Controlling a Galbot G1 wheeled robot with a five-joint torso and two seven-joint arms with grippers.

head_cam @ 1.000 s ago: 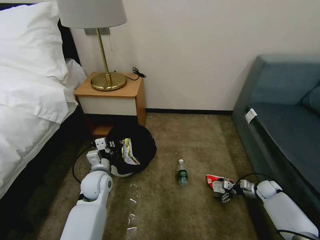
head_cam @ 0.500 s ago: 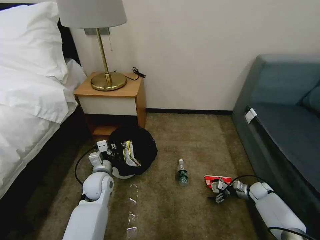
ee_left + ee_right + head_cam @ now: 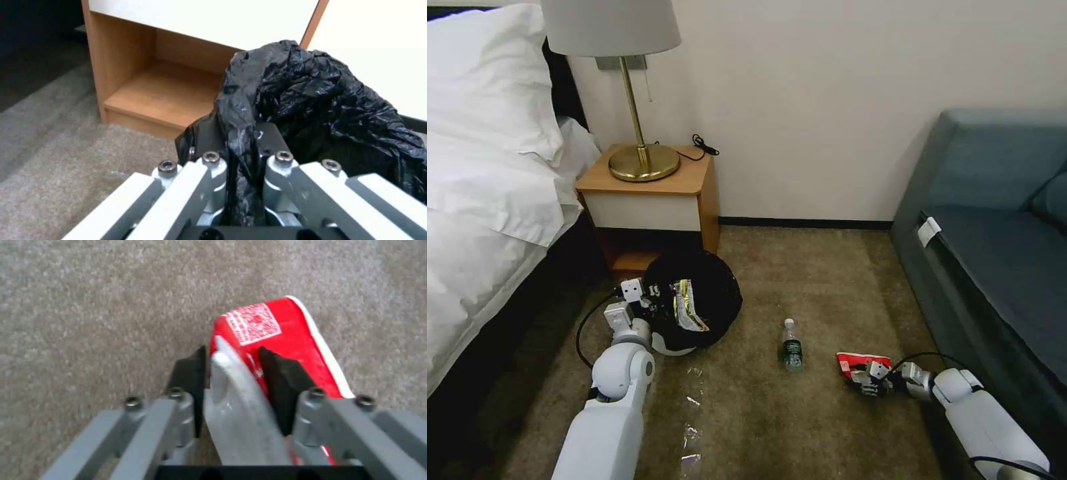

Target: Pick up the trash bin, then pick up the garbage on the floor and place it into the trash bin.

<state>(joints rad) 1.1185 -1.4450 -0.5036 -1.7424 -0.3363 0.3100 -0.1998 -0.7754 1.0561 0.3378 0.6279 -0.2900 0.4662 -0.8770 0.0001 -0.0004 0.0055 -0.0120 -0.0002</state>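
The right gripper (image 3: 231,373) pinches the red-and-white plastic wrapper (image 3: 285,333) on the carpet; the left gripper (image 3: 242,143) clamps the black-lined white bin (image 3: 694,307). Next comes lifting it binward.

I count one trash bin (image 3: 694,310) with one shiny wrapper (image 3: 684,305) inside, maybe more under it. One bottle (image 3: 792,346), one red-and-white wrapper (image 3: 860,363). One nightstand (image 3: 650,200), one lamp (image 3: 627,87), one sofa (image 3: 994,233). My two grippers: left gripper (image 3: 642,297), right gripper (image 3: 864,380).
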